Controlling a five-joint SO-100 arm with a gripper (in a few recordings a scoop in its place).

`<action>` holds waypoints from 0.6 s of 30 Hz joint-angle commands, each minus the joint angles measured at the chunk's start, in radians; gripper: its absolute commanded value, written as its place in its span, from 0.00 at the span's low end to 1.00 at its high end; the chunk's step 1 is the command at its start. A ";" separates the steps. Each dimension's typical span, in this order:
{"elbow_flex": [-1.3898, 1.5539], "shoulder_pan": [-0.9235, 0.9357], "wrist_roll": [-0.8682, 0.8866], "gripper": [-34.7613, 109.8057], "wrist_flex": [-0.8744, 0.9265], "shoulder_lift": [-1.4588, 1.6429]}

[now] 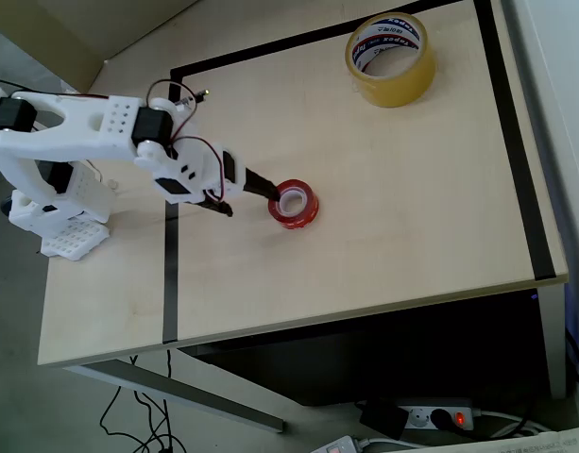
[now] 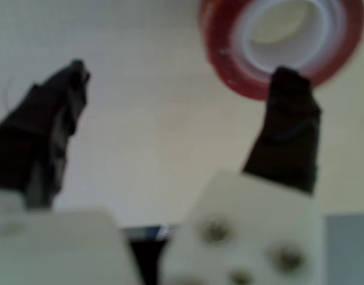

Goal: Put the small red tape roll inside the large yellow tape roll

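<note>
Right now the small red tape roll (image 1: 295,203) lies flat on the table (image 1: 365,236), hole up, and serves as the marker for everything else. Just to its left in the overhead view sits the gripper (image 1: 246,193), its dark fingers spread apart and holding nothing. One finger (image 1: 261,182) reaches the roll's left edge; the other (image 1: 220,206) points away from it, lower left. In the wrist view the gripper (image 2: 182,77) shows the same wide spread, with the right finger (image 2: 285,130) overlapping the red roll's (image 2: 282,44) near rim and the left finger (image 2: 45,130) well apart from it over bare wood. The large yellow tape roll (image 1: 391,58) lies flat well away from the red roll, up and to the right near the table's far corner. A black tape line (image 1: 170,274) on the table runs past the red roll's left, under the white arm (image 1: 100,132).
</note>
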 commanded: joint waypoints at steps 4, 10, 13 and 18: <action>-0.003 0.015 -0.011 0.46 -0.028 0.003; -0.003 0.021 -0.009 0.42 -0.074 -0.040; -0.003 0.015 -0.002 0.38 -0.103 -0.058; -0.023 0.003 0.025 0.27 -0.132 -0.095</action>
